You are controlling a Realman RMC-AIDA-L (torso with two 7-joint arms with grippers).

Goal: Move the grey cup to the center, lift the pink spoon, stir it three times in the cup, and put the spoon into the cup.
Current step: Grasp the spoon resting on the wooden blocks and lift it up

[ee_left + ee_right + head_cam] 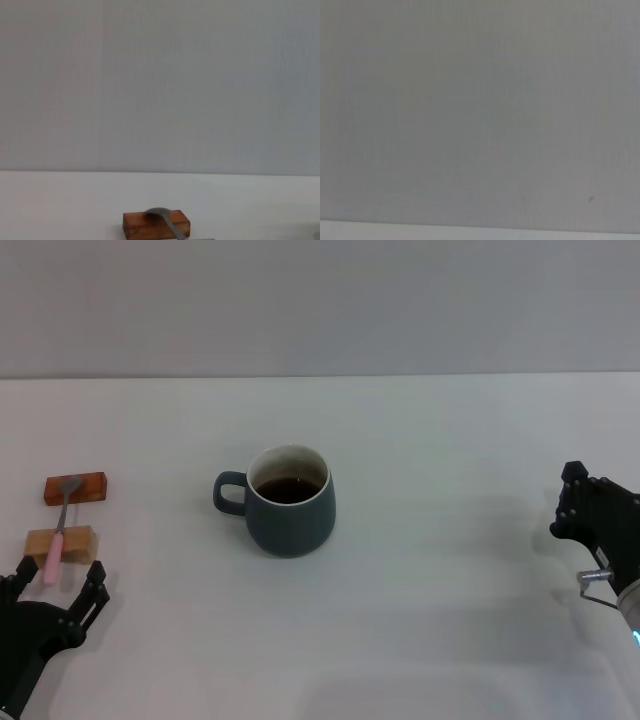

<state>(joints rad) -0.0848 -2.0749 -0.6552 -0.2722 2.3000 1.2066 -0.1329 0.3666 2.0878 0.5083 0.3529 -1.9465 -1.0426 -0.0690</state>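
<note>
the rounded dark blue-grey ceramic cup (290, 501) stood on the white table (440, 620), its cream inside showing round dark brown liquid and its loop handle turned toward the robot's left. well to the left of the cup lay the small pink-handled spoon with a grey metal neck and bowl (59, 531), propped across two little wooden blocks: its bowl rested on the reddish-brown block (75, 488), farther from the robot, and its handle crossed the light tan block (62, 543), nearer. the handle's end pointed at the left gripper (52, 585), which hung just beside the tan block on its near side, black fingers (94, 580) spread apart and holding nothing. the right gripper (580, 515) sat far to the right of the cup, low over the table, and i couldn't tell whether its jaws were released or clenched.
</note>
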